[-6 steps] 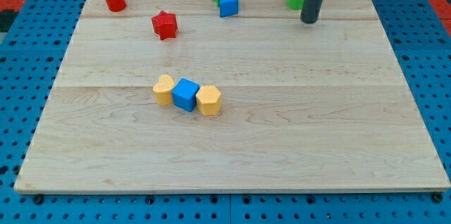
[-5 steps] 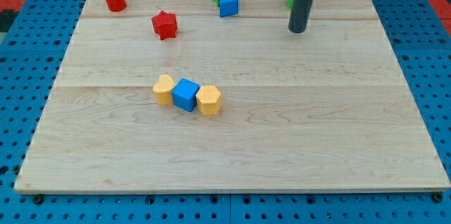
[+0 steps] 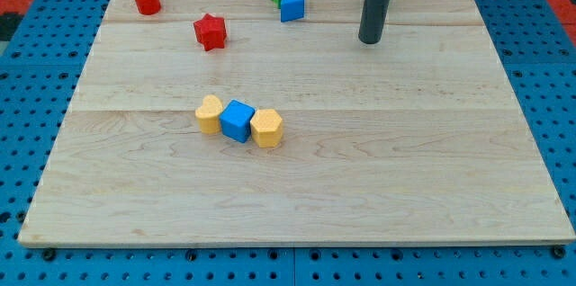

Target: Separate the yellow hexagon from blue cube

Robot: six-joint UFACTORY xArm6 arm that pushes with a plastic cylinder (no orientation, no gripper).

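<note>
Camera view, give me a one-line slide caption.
My tip sits toward the view's top right, far from the yellow hexagon touching the blue cube mid-board.

A robotics lab bench: wooden board (image 3: 378, 187) on a blue perforated mounting table (image 3: 27, 79), red matting at the corners.

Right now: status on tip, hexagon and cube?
My tip at view's upper right, far from the trio. Yellow hexagon touching blue cube on its right; yellow heart on its left. Nothing between tip and hexagon.
</note>
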